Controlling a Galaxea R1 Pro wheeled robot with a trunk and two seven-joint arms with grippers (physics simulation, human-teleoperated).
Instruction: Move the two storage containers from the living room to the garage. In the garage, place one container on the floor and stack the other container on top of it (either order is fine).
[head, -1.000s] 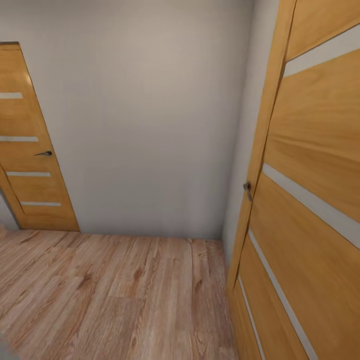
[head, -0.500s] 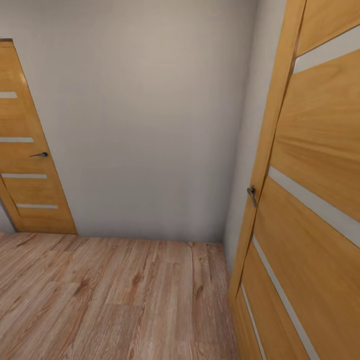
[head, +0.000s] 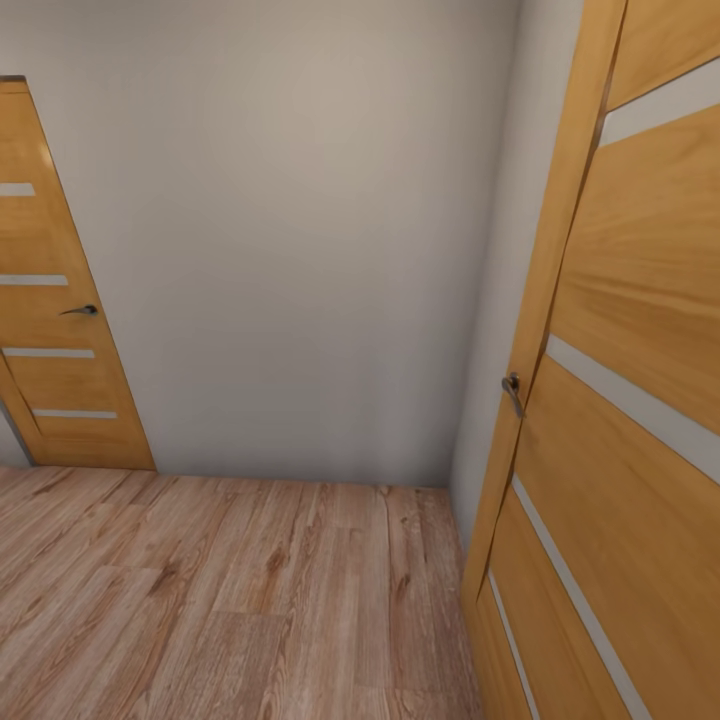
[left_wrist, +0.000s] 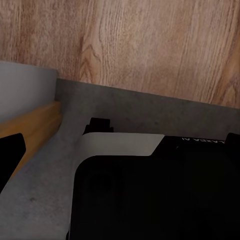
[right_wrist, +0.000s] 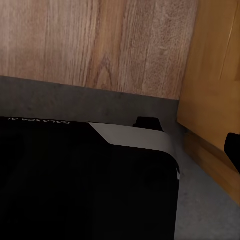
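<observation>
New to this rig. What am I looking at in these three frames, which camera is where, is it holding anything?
It's a simulated wheeled robot with two arms, driven remotely by a person. The big picture comes from the camera on its head, looking forward and down. It shows a grey-white wall, a light wood-plank floor, a closed wooden door on the left, and a second wooden door very close on the right with a metal handle.

The two smaller pictures come from cameras near each arm's end effector, pointing down. Each shows the robot's own dark base over a strip of grey floor meeting the wood planks. Dark shapes at the edges of those pictures are too cropped to identify.

The pictures don't show whether anything is held.
</observation>
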